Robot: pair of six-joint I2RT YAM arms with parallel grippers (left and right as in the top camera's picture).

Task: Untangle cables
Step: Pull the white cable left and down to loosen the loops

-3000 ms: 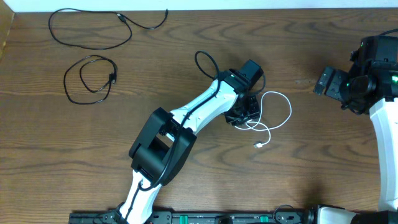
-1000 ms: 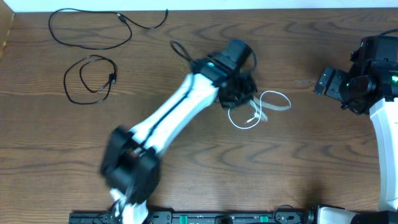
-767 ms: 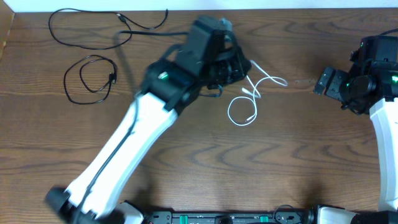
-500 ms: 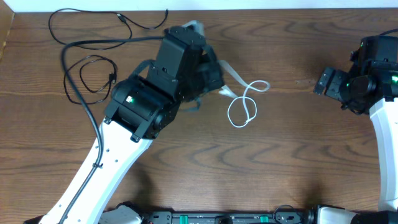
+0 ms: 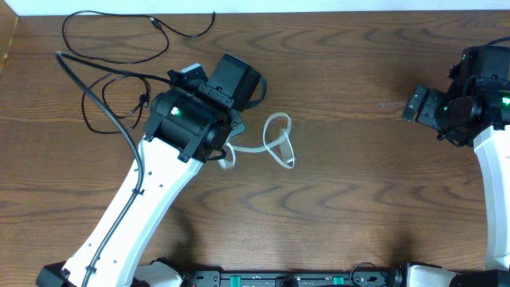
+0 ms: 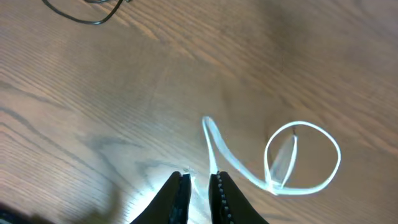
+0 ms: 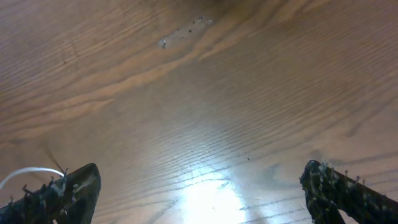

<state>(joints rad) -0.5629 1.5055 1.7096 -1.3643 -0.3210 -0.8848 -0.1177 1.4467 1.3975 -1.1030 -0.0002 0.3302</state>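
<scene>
The white cable (image 5: 278, 140) hangs in a loop above the table's middle, one strand running left under my left wrist. In the left wrist view the white cable (image 6: 283, 158) loops at right and a strand rises into the narrow gap between my left gripper's (image 6: 199, 186) nearly closed fingers. From overhead the left gripper (image 5: 229, 153) is mostly hidden under its own wrist. The longer black cable (image 5: 119, 36) and the shorter black cable (image 5: 118, 100) lie apart at the far left. My right gripper (image 7: 205, 193) is wide open and empty, parked at the right (image 5: 420, 104).
My left arm's thick black cord (image 5: 96, 96) arcs over the shorter black cable. A black cable (image 6: 81, 9) shows in the top left of the left wrist view. The table's left edge (image 5: 6, 48) is near the black cables. A bit of white cable (image 7: 31, 171) shows by the right gripper's left finger.
My left arm has swung from the table's middle up and to the left, dragging the white cable leftward and reshaping its loops. The right arm has not moved.
</scene>
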